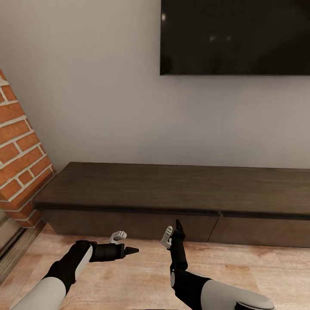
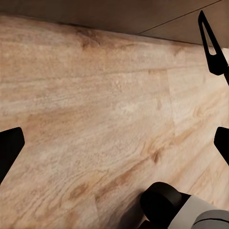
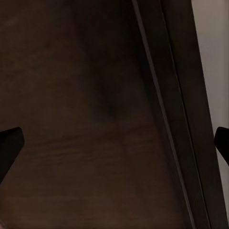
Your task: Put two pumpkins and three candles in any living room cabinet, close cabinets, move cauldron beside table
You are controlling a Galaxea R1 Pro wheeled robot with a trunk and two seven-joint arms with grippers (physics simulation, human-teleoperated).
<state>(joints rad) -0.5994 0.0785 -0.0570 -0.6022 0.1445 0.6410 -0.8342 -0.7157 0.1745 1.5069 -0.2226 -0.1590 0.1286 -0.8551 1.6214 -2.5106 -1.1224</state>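
Before closed cabinet (image 1: 172, 189), under black TV (image 1: 234, 36): both jaws wide, empty; no readable writing.

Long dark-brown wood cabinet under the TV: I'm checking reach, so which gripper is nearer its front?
Right. The right gripper points up at the long dark-brown wood cabinet front; the left gripper hangs lower over the plank floor, pointing sideways.

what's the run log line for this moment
cabinet: drawers closed | left end effector: open, empty, over floor | right end effector: open, empty, facing cabinet front
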